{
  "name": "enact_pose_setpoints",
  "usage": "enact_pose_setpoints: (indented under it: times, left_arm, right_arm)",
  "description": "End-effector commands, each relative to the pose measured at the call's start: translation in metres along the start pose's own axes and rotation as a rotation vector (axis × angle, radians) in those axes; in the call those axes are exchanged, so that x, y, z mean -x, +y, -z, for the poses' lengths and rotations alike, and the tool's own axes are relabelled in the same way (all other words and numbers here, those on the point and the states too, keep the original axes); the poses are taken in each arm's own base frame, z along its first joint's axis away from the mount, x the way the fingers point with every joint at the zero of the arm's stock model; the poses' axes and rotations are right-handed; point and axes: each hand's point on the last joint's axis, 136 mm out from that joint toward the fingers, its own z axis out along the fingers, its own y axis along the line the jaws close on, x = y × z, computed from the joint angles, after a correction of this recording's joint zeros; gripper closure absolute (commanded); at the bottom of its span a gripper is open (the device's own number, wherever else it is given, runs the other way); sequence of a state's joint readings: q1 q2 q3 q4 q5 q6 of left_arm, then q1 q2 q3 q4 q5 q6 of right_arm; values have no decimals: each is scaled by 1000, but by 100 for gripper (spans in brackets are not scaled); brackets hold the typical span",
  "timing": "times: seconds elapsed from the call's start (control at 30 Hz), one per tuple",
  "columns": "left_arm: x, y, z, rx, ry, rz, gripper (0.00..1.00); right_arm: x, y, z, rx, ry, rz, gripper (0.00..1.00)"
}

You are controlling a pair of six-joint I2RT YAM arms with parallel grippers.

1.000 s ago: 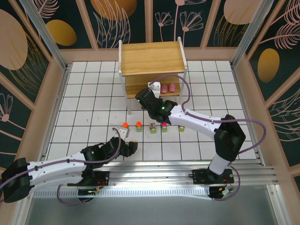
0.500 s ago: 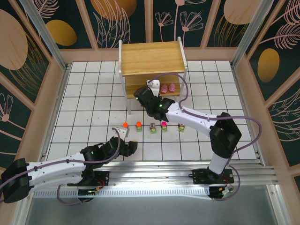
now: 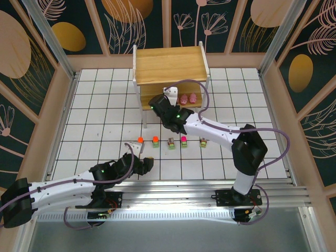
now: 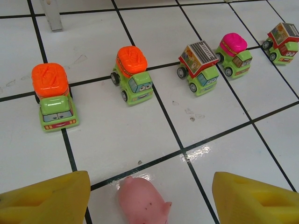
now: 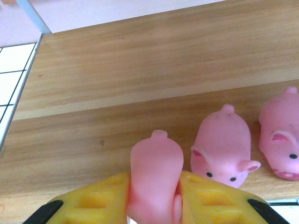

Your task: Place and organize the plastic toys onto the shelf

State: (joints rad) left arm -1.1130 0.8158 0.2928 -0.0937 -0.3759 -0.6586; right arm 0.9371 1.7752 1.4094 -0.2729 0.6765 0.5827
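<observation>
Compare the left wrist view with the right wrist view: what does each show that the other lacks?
Left wrist: five green trucks in a row, and a loose pig lying inside the open left tool. Right wrist: the shelf with two pigs resting on it, and the right tool shut on a third pig. Shared: yellow foam flanking a pink pig, and the tiled table.

shelf board (image 5: 93, 70) bare left of pigs (image 5: 223, 140), trucks (image 4: 134, 74) lined up in front

Bright, even overhead light; shadows short and faint. Glare on the rail (image 3: 173, 206) at frame bottom and on the glossy worktop (image 4: 202, 152). Right wrist: nearest pig (image 5: 155, 172) slightly soft.
</observation>
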Motion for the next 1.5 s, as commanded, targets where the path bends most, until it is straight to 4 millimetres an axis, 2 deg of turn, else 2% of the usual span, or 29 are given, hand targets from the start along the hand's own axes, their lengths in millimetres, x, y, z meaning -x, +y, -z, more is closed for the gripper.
enact_pose_setpoints:
  times: [0.0,0.57,0.73,1.17,1.47]
  left_arm:
    - [-2,4,1,13,-4,5,30]
    - [-1,5,2,17,-10,11,30]
    - [-1,6,2,17,-11,13,30]
    - [-2,5,2,17,-10,10,30]
    - [-2,5,1,18,-6,9,30]
  right_arm:
    - [17,0,-5,-30,-59,-33,70]
    - [20,1,-11,-41,-87,-35,68]
    - [16,-2,-17,-59,-71,-20,67]
    - [5,-7,-23,-73,-51,0,59]
    - [7,-4,-19,-48,-64,1,57]
